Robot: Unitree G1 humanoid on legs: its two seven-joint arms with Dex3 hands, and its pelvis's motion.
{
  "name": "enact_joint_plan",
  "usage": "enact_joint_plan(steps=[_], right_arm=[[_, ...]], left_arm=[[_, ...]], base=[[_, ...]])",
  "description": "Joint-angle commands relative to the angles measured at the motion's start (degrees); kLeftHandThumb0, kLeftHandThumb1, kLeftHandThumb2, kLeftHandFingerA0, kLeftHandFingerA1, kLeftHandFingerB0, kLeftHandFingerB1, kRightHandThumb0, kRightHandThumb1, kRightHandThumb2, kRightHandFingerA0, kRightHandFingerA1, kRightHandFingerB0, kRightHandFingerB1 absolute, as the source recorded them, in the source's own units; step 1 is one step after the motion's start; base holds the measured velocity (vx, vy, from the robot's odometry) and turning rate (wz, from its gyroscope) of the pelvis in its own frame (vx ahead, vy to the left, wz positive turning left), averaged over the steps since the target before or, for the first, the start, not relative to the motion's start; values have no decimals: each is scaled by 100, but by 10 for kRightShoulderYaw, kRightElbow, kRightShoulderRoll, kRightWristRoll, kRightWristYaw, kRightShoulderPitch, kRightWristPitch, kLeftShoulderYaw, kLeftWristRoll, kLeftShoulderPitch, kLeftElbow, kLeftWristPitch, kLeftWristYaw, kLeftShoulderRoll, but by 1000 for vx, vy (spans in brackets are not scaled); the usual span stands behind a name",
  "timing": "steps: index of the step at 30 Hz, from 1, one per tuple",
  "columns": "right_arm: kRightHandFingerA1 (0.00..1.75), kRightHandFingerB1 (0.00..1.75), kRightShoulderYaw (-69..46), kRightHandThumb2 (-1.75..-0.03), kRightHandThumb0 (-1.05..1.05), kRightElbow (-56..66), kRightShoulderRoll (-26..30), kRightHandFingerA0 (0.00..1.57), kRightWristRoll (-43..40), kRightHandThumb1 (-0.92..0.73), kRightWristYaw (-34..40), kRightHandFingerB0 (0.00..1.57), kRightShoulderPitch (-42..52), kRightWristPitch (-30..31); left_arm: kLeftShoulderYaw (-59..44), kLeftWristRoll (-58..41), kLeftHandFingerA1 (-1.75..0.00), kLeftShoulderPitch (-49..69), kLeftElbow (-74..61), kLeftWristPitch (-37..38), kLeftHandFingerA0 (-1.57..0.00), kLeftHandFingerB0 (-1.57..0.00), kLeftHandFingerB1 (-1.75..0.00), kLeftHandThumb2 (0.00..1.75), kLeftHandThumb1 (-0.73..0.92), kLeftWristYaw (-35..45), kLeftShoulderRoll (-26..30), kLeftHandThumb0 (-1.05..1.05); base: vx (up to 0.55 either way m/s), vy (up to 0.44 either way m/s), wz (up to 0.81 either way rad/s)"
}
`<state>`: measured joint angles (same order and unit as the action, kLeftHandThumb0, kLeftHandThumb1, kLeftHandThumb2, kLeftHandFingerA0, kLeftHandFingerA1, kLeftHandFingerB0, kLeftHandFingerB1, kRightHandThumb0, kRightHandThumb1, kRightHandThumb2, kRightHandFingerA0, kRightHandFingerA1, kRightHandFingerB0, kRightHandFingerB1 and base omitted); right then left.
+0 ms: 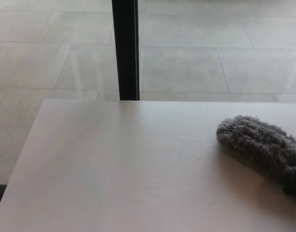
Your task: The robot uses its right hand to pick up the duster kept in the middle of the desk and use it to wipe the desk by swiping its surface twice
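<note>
A fluffy grey duster (260, 147) lies on the pale wooden desk (119, 164) at its right side, its rounded tip pointing to the left. Its body runs off the right edge of the picture, where it turns darker. Neither of my hands shows in the head view, and whatever holds the duster is hidden beyond the frame.
A black vertical post (125, 48) stands just behind the desk's far edge, with grey floor tiles (201, 63) beyond it. The desk's left edge slants down toward the lower left corner, with floor beside it.
</note>
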<state>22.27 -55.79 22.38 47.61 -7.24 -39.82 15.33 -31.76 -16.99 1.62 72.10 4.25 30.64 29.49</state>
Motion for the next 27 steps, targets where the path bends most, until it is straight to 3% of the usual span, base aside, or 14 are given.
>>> enact_joint_plan(steps=[1,7,8,10,11,15,16,20,21,22,24,25,27], right_arm=[[0,0,-26,-65,-105,44,24,0,-69,-80,-68,0,22,-39],[0,0,-61,-65,-105,60,61,0,-91,-82,-54,0,34,-35],[28,0,-73,-110,-104,73,79,0,-98,-67,-48,0,47,-43],[29,0,-88,-113,-104,92,97,0,-109,-71,-53,0,60,-45],[0,0,-96,-69,-105,102,108,0,-112,-90,-49,0,67,-48],[0,0,-134,-72,-105,146,147,0,-134,-92,-61,0,94,-43],[0,0,-150,-96,-104,156,160,0,-145,-81,-59,0,105,-49],[0,0,-202,-93,-105,171,191,0,-178,-82,-59,0,131,-56],[34,0,-245,-117,-105,202,219,0,-205,-79,-69,0,159,-61],[0,0,-279,-84,-104,230,237,0,-220,-92,-70,0,183,-59],[0,0,-321,-82,-103,269,247,0,-235,-92,-76,0,213,-49],[35,0,-356,-110,-103,286,260,0,-245,-82,-76,0,237,-49],[35,0,-398,-109,-103,310,269,0,-256,-82,-74,0,269,-44]], left_arm=[[7,3,-55,4,0,19,-34,-34,-39,69,92,-4,7,-59],[11,1,-56,4,0,17,-34,-33,-41,71,92,-8,8,-58],[15,5,-56,5,0,21,-34,-33,-42,73,90,-7,8,-61],[17,5,-56,3,2,19,-36,-36,-41,72,92,-11,8,-59],[17,4,-55,1,5,16,-37,-36,-40,70,91,-16,8,-60],[19,4,-55,8,3,27,-39,-37,-41,72,92,-16,8,-60],[19,4,-55,9,1,26,-39,-37,-42,74,92,-15,8,-59],[16,-1,-56,10,2,21,-37,-36,-42,76,92,-14,10,-57],[17,-1,-55,9,3,16,-38,-37,-41,77,92,-17,11,-58],[16,-2,-55,9,3,13,-37,-36,-41,75,92,-17,11,-58],[19,1,-56,10,2,17,-35,-36,-40,70,92,-17,10,-59],[17,-2,-57,10,2,16,-36,-35,-41,70,92,-15,8,-58],[14,-5,-57,10,2,15,-37,-36,-41,73,92,-15,8,-57]], base=[[0,0,0],[0,0,0],[0,0,0],[0,0,0],[0,0,0],[0,0,0],[0,0,0],[0,0,0],[0,0,0],[0,0,0],[0,0,0],[0,0,0],[0,0,0]])
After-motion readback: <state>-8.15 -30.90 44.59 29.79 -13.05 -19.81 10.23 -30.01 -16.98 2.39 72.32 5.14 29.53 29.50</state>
